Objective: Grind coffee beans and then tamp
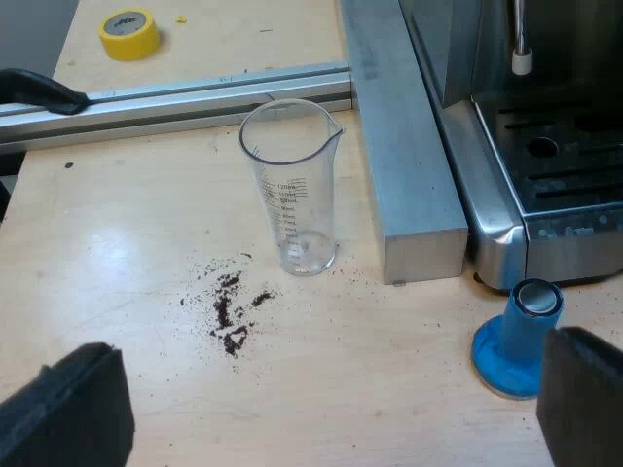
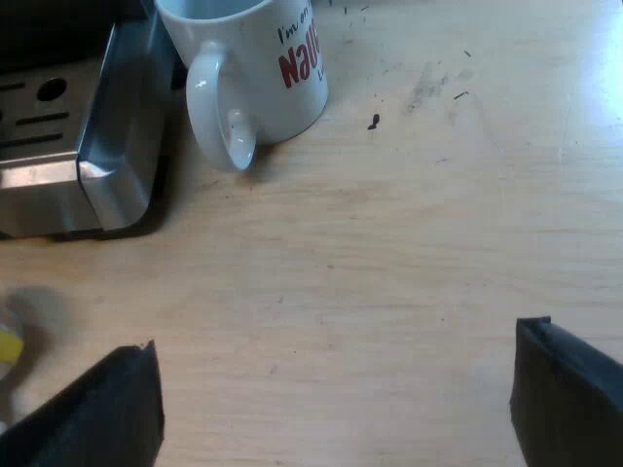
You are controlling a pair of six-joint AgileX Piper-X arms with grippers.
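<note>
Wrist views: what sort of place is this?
Probably a lab workbench rigged as a coffee station: espresso machine, blue tamper and measuring glass on a wooden table, plus an aluminium rail and yellow tape roll.

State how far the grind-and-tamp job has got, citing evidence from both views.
Done: nothing sure, though spilled grounds lie by the empty glass. In hand: nothing; the left tool and right tool are open and empty. Left: grinding and tamping; the tamper stands free by the machine.
</note>
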